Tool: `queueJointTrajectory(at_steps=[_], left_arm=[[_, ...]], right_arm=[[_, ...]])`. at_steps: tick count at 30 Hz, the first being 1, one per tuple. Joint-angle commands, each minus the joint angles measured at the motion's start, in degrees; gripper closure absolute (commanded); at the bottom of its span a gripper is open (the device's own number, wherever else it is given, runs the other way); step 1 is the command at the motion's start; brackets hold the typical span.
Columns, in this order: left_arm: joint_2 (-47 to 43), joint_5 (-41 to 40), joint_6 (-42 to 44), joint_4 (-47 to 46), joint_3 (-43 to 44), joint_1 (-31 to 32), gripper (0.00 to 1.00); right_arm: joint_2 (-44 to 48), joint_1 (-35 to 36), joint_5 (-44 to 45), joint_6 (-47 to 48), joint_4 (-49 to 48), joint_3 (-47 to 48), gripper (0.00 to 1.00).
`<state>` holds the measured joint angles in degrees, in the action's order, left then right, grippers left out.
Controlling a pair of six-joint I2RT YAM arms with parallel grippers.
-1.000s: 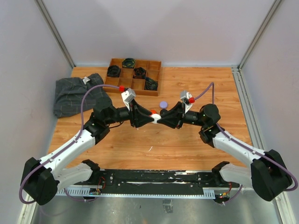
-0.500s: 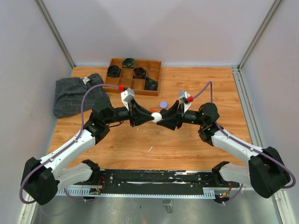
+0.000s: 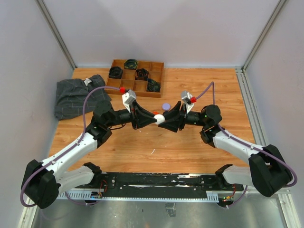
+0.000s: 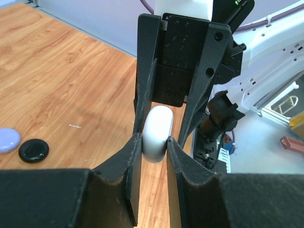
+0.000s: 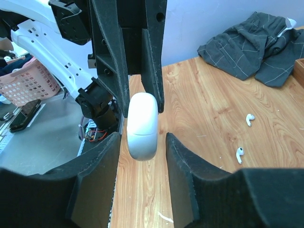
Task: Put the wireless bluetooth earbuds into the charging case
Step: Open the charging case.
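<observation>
The left hand (image 4: 153, 145) is clamping a white rounded plastic charging case (image 4: 157, 124) between its fingertips, above the wooden bench (image 5: 209, 104). The right hand (image 5: 142, 140) is facing it, fingers spread apart around the case without pinching it. Two tiny white plastic earbuds (image 5: 248, 118) are lying on the bench below, right of that hand's fingers in its wrist view
</observation>
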<state>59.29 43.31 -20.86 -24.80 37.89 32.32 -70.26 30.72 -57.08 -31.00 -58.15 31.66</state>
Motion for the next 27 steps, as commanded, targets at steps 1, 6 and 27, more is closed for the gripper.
queueJointTrajectory(at_steps=[1,6,27], left_arm=[[-0.58,-0.04,0.08,-2.27,-0.55,-0.22,0.83],[-0.94,0.3,0.09,-2.26,-0.59,-0.24,0.83],[1.0,-1.53,1.16,2.98,1.24,-0.24,0.42]], right_arm=[[-0.4,0.12,-1.42,-1.43,-4.23,1.88,0.58],[-0.81,0.09,-1.42,-1.24,-4.02,2.11,0.75],[-0.41,1.24,-2.54,1.39,-5.83,1.25,0.99]])
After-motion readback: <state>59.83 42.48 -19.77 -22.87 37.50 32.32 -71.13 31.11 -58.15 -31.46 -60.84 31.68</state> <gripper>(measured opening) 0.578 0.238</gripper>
